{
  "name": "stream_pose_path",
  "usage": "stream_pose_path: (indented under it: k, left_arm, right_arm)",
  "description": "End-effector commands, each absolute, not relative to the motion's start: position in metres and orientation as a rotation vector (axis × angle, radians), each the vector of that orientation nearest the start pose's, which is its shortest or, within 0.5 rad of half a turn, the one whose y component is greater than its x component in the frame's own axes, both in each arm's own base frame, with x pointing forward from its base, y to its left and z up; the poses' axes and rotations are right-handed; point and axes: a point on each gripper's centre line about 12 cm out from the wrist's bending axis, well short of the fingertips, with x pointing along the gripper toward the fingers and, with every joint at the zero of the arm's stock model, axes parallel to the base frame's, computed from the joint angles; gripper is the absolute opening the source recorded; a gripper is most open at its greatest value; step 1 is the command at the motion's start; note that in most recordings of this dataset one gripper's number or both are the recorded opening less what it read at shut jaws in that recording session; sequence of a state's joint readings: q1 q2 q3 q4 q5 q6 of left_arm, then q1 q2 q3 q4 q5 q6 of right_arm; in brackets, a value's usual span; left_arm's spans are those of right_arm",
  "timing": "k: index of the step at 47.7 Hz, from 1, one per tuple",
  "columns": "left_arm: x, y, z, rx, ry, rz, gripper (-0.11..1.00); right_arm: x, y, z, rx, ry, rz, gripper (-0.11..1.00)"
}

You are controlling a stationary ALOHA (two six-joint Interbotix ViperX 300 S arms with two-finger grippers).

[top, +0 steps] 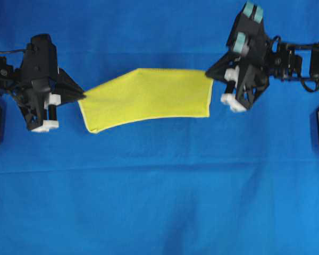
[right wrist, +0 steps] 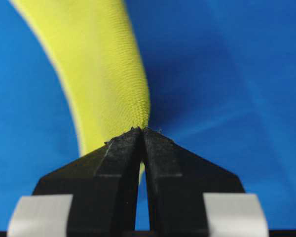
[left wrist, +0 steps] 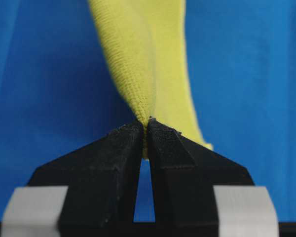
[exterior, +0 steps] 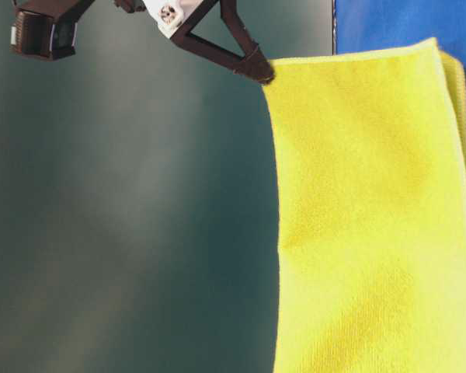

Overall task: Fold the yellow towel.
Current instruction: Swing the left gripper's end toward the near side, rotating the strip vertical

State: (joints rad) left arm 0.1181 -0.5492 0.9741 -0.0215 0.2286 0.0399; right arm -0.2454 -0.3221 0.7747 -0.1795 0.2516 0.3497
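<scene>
Looking down from overhead, we see the towel (top: 149,98) held between our two hands above the blue cloth (top: 159,202) that covers the worktop. Our left hand (top: 83,96) pinches the towel's left corner, its fingers pressed together on the fabric. Our right hand (top: 208,73) does the same at the far right corner, on the right of the view. The towel hangs as a doubled sheet: the far edge bows outward from one hand to the other, and the near hem sags in a shallow curve, lower on the left than on the right.

In the left wrist view the two dark fingers (left wrist: 113,168) meet at their tips with only a thin slit behind them, and a narrow fold of yellow towel (left wrist: 138,64) rises out of the pinch. The right wrist view shows the same: fingers (right wrist: 113,173) closed tip to tip on a rolled edge of towel (right wrist: 103,74), with blue cloth (right wrist: 227,98) behind.

In the table-level view one hand (exterior: 258,68) clamps the top corner of the towel (exterior: 373,217), which hangs flat below it; a second layer shows along its right edge. We cannot tell from this view whether the lower edge touches the worktop.
</scene>
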Motion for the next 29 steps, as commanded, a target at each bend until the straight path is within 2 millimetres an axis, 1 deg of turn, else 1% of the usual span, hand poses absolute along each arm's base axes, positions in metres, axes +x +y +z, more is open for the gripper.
stream_pose_path:
  k: [1, 5, 10, 20, 23, 29]
  left_arm:
    - [0.27, 0.019, 0.229, -0.009, 0.589, 0.063, 0.04]
    - [0.28, 0.006, 0.232, 0.002, 0.546, 0.017, 0.04]
    - [0.298, -0.013, 0.234, 0.021, 0.504, -0.046, 0.04]
    - [0.343, -0.047, 0.236, 0.074, 0.475, -0.142, 0.04]
    - [0.358, -0.056, 0.237, 0.098, 0.468, -0.166, 0.04]
    - [0.38, -0.07, 0.241, 0.152, 0.436, -0.202, 0.04]
  right_arm:
    - [0.309, -0.098, 0.229, 0.25, 0.643, -0.38, 0.02]
    - [0.307, -0.114, 0.229, 0.259, 0.63, -0.423, 0.02]
    - [0.308, -0.133, 0.23, 0.255, 0.61, -0.465, 0.02]
    - [0.314, -0.171, 0.23, 0.237, 0.582, -0.539, 0.02]
    - [0.319, -0.183, 0.23, 0.221, 0.582, -0.555, 0.02]
    - [0.33, -0.198, 0.23, 0.182, 0.592, -0.565, 0.02]
